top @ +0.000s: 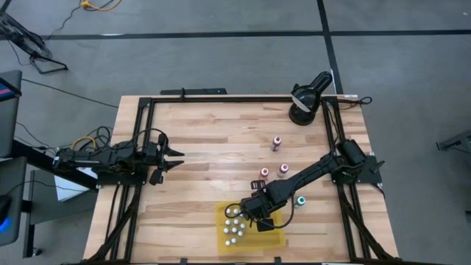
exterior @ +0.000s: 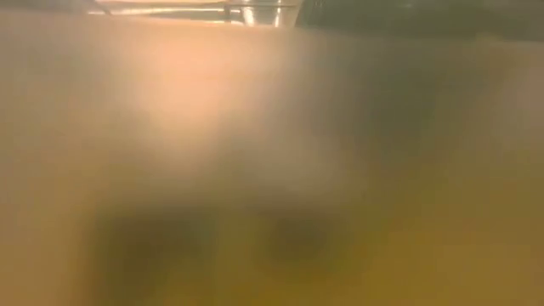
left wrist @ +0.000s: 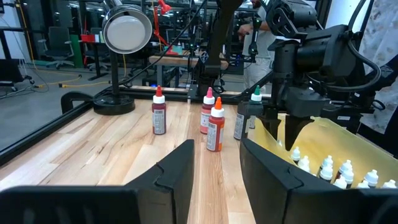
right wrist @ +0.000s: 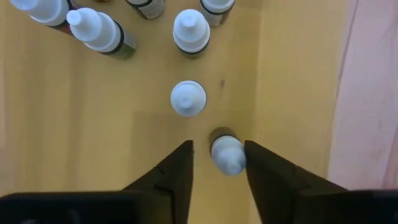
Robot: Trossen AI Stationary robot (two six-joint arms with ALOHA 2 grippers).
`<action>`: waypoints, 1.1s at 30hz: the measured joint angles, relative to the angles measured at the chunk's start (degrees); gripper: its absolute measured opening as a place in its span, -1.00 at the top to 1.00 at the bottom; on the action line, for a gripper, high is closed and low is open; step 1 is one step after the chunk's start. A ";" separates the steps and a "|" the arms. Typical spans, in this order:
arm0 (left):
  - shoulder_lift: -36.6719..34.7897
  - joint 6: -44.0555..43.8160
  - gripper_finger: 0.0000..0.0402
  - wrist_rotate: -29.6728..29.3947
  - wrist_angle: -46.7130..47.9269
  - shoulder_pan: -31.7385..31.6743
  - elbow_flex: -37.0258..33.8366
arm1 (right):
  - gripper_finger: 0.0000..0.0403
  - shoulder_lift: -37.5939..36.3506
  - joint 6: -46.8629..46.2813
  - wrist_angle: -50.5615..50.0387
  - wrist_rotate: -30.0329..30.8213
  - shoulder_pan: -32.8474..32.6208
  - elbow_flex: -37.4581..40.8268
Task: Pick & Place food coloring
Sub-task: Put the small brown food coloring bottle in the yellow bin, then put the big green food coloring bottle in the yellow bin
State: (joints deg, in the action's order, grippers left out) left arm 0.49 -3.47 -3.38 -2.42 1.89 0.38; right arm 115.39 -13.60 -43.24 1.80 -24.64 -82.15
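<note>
- High view: the right gripper hangs over the yellow tray at the tabletop's near edge, where white-capped bottles cluster; the placing seems to be under way. Four bottles remain on the wood: pink caps, an orange cap and a teal cap. The left gripper waits well apart, fingers parted and empty.
- Low view: blurred, nothing readable.
- Left wrist view: a lamp stands behind the loose bottles; the right arm partly screens the tray.
- Right wrist view: the fingers flank a white-capped bottle standing on the tray, slightly parted; whether they grip it, I cannot tell. A neighbouring bottle stands clear of it.
</note>
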 joint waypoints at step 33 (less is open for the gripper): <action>-0.02 -0.02 0.40 0.00 0.00 0.01 0.00 | 0.06 -22.76 -14.92 -16.96 -0.04 1.31 -0.02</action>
State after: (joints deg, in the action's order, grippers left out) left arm 0.47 -3.49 -3.38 -2.41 1.90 0.38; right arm 92.64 -28.52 -60.21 1.76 -23.34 -82.17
